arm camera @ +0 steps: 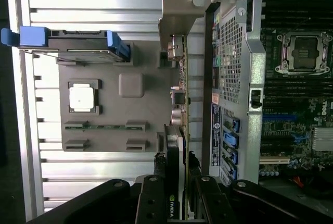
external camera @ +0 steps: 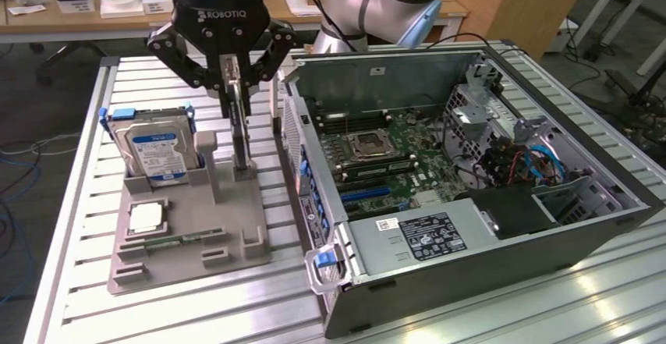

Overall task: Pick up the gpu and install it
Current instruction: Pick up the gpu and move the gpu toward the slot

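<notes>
Over the gray holder tray's (external camera: 193,231) edge nearest the open computer case (external camera: 500,254), the gripper (external camera: 236,86) pinches the gpu (external camera: 242,137) by its top, card upright on the tray, well apart from the tray's hard drive (external camera: 156,150).

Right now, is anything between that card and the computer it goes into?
Yes. The open case's wall stands between the gpu, upright in the grey holder, and the motherboard; the case's top side is open. Nothing separates the fingers from the gpu: they clamp it.

Bright, even overhead light; glare on the metal table (external camera: 582,297); shadow inside the computer case (external camera: 469,274).
</notes>
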Available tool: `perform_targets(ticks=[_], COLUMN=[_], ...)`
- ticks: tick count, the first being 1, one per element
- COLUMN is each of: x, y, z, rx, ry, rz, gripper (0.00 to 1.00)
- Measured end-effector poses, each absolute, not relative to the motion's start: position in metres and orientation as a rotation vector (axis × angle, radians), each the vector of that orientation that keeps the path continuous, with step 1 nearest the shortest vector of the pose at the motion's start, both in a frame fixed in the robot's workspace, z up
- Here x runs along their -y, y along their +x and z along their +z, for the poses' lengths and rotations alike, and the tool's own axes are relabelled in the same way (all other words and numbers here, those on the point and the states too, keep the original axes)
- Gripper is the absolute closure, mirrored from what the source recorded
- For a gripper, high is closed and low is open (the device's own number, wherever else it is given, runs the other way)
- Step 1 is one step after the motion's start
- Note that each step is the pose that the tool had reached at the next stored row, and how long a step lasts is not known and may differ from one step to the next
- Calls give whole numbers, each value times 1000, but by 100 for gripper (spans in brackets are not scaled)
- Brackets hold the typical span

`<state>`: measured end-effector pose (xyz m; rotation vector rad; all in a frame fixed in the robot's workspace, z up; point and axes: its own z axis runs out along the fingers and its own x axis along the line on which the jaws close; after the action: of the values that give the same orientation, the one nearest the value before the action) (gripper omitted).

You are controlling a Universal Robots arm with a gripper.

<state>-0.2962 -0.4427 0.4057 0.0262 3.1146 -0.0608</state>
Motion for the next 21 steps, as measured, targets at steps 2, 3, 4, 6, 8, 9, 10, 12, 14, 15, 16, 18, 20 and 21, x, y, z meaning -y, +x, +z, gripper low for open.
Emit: perform_targets(ticks=[2, 3, 4, 6, 8, 9, 10, 12, 14, 15, 16, 18, 20, 21], x=[442, 442, 441, 441, 440, 440, 439, 439, 438, 438, 438, 437, 437, 436], y=[-296, -296, -296, -296, -296, -296, -296, -296, -296, -296, -296, -296, -296, -296], z=[406, 406, 406, 406, 406, 406, 406, 406, 406, 406, 406, 406, 406, 406], rx=[-3115, -3114, -3114, -3114, -3114, -3114, -3114, -3113, -3113, -3113, -3113, -3113, -3113, -3113], ry=[26, 26, 26, 26, 26, 26, 26, 26, 26, 25, 25, 25, 25, 25], rz=[-66, -69, -71, -78, -85, -89, -92, -98, -104, -107, -110, -114, -117, -119], gripper=[73, 73, 73, 73, 73, 73, 73, 73, 73, 73, 73, 73, 73, 73])
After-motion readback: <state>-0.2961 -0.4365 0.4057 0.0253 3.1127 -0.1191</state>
